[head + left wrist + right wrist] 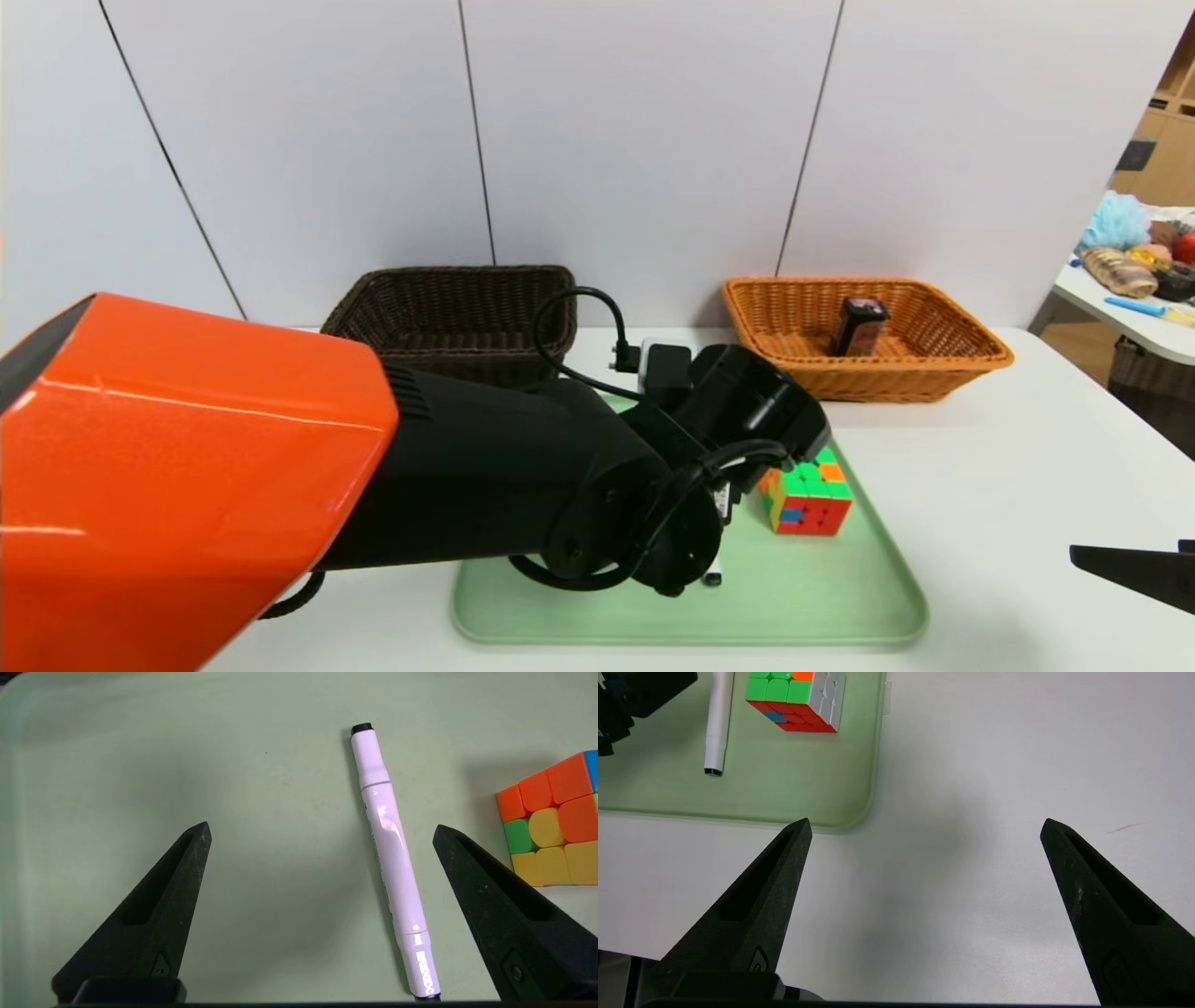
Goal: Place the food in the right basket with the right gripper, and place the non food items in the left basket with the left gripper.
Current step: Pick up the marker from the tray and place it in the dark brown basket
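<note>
A white marker [390, 858] lies flat on the pale green tray [840, 607], next to a multicoloured puzzle cube [808, 499]. My left gripper [321, 828] hangs open over the tray, with the marker between its fingers, close to one finger and touching neither. In the head view my left arm hides all but the marker's tip [712, 577]. The right gripper [925, 822] stands open and empty above the bare white table, just off the tray's corner [859, 816]. A dark packet [859, 327] stands in the orange right basket [934, 373]. The dark brown left basket [448, 308] sits behind my arm.
Both baskets stand at the back of the table against white wall panels. A second table [1134, 317] with assorted items is at the far right. The cube [556, 816] sits just outside one left finger.
</note>
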